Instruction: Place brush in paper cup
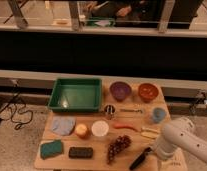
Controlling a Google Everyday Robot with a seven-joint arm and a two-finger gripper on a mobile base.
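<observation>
The brush (140, 158) lies slanted near the table's front right edge, its black handle running from the front edge up toward the arm. My gripper (155, 152) is at the end of the white arm (183, 141), low over the brush's upper end, and the arm's bulk hides most of it. Whether it touches the brush I cannot tell. Well to the left of the gripper, the white paper cup (100, 128) stands upright in the middle of the table, between an orange fruit (82, 131) and a red pepper (126, 126).
A green tray (75, 94) sits at the back left, with purple (120, 90) and orange (148, 91) bowls at the back right. A metal cup (110, 110), a light-blue cup (158, 114), grapes (118, 146), a black block (80, 152), a teal sponge (51, 149) and a blue cloth (63, 125) fill the rest.
</observation>
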